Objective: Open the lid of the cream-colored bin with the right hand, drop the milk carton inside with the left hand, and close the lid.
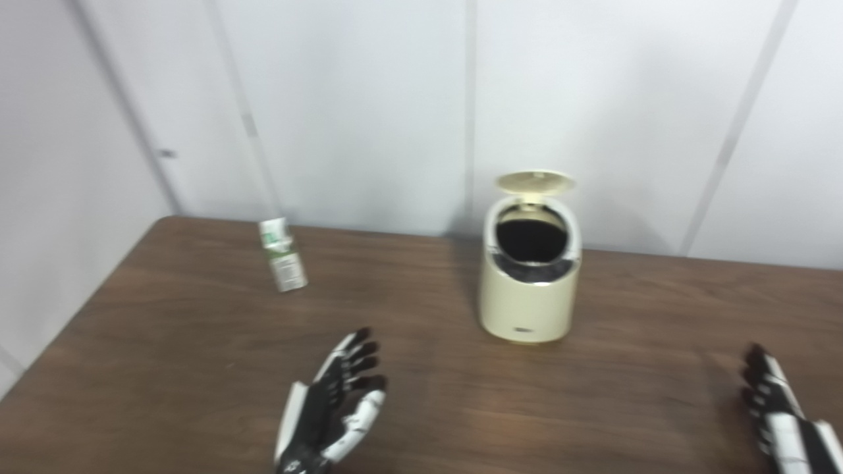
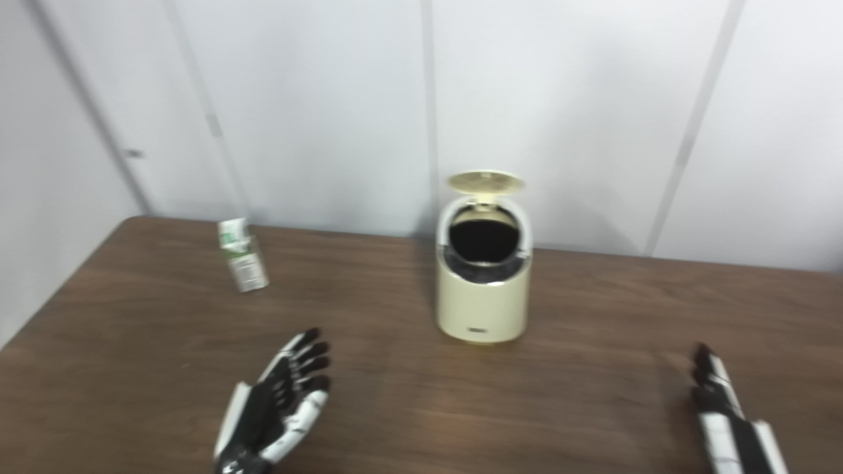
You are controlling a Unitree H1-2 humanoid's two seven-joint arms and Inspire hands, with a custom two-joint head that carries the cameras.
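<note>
The cream-colored bin (image 1: 529, 296) stands upright near the table's far middle, its round lid (image 1: 535, 182) flipped up and the dark opening showing. The white and green milk carton (image 1: 283, 255) stands tilted on the table at the far left, well apart from the bin. My left hand (image 1: 336, 408) is open and empty, palm facing inward, low over the table in front of the carton and left of the bin. My right hand (image 1: 774, 405) is open and empty at the lower right, far right of the bin.
The brown wooden table (image 1: 421, 408) runs to a white panelled wall (image 1: 369, 99) just behind the bin. The table's left edge slants down toward the lower left corner.
</note>
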